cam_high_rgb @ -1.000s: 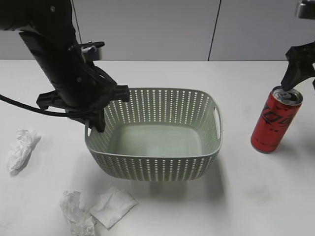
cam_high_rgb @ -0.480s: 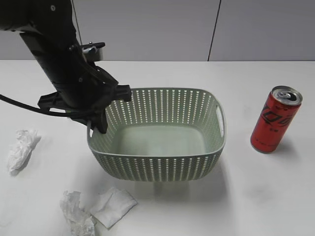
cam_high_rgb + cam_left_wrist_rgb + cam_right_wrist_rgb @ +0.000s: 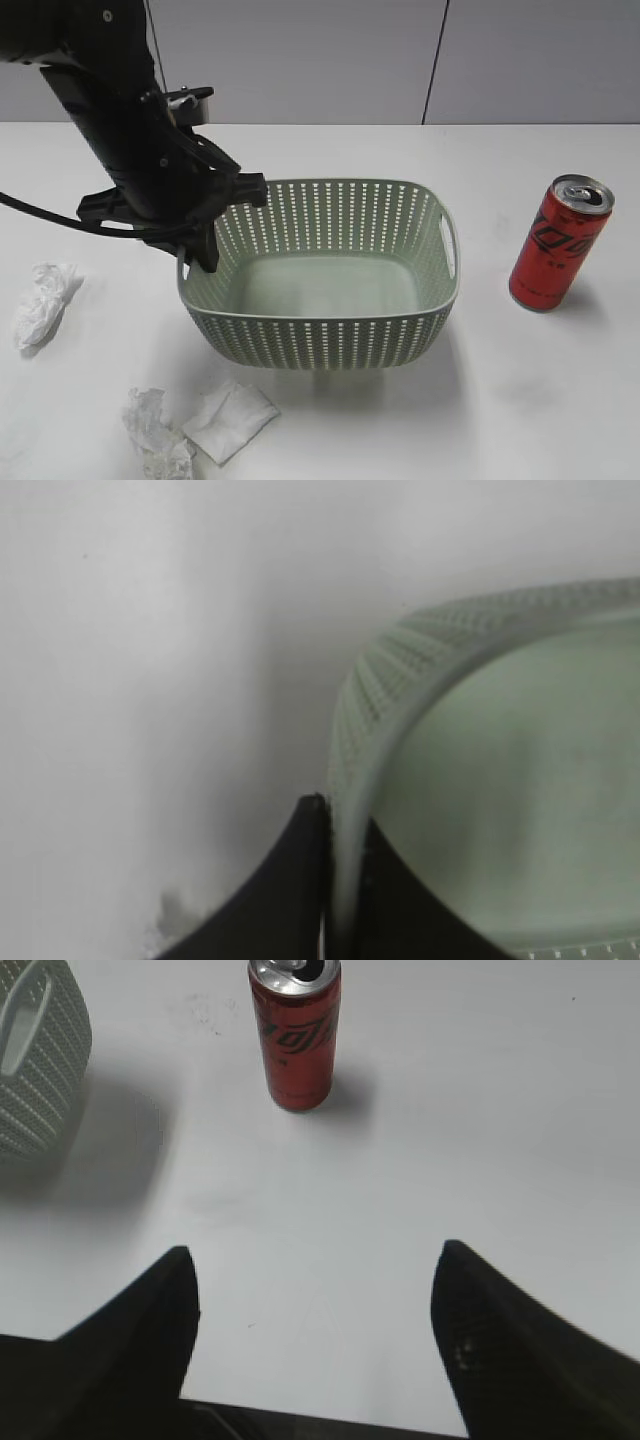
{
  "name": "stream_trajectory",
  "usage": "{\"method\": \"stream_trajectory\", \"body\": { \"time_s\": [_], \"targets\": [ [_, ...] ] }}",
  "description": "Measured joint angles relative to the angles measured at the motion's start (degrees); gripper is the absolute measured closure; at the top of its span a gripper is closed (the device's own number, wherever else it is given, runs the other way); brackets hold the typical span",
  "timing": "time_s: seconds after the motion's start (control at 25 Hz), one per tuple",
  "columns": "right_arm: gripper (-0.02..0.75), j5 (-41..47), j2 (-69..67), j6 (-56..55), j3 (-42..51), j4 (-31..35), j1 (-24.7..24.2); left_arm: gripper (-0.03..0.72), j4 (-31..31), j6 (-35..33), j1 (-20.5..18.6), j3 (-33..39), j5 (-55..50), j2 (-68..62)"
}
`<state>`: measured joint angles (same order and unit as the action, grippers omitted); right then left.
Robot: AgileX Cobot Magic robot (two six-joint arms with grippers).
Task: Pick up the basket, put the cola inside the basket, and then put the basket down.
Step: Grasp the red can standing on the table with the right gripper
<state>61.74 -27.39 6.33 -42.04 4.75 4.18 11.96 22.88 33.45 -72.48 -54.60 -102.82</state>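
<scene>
Crumpled tissue [image 3: 42,303]: a white wad on the white worktop [image 3: 520,400], far left, well apart from everything else.
Tissue pieces [image 3: 200,425]: two more white scraps near the front edge, left of centre, just in front of the basket's near-left corner.
Left gripper [image 3: 205,255]: black arm slanting down from the upper left; its jaws are clamped on the basket's left wall, one finger outside and one inside, as the left wrist view shows with the rim running up between them [image 3: 335,880].
Basket [image 3: 330,275]: pale sage-green, slotted sides, cut-out handle visible on its right end; in the middle of the scene, open side up, nothing in it. A soft shadow lies under its front edge; whether the base touches the worktop I cannot tell.
Cola [image 3: 560,243]: tall red can with dark lettering and a silver top, upright on the worktop, well to the right of the basket and apart from it.
Right gripper [image 3: 315,1330]: out of the exterior view; in its wrist view the jaws are spread wide with bare worktop between them, holding nothing, the cola [image 3: 295,1032] standing ahead and the basket's end [image 3: 38,1055] at the left.
</scene>
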Motion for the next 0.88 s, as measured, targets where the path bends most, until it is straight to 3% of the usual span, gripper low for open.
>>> {"method": "stream_trajectory", "body": {
  "time_s": [0.4,0.6,0.88],
  "targets": [
    [0.187,-5.4,26.1,0.0,12.7,-0.2,0.0,0.69,0.0,0.0,0.0,0.0,-0.5,0.0],
    [0.187,-6.9,27.7,0.1,17.6,-0.2,0.0,0.69,-0.2,0.0,0.0,0.0,-0.8,0.0],
    [0.188,-7.7,27.7,0.2,17.8,-0.1,0.0,0.69,-0.3,0.0,0.0,0.0,-0.8,0.0]
  ]
}}
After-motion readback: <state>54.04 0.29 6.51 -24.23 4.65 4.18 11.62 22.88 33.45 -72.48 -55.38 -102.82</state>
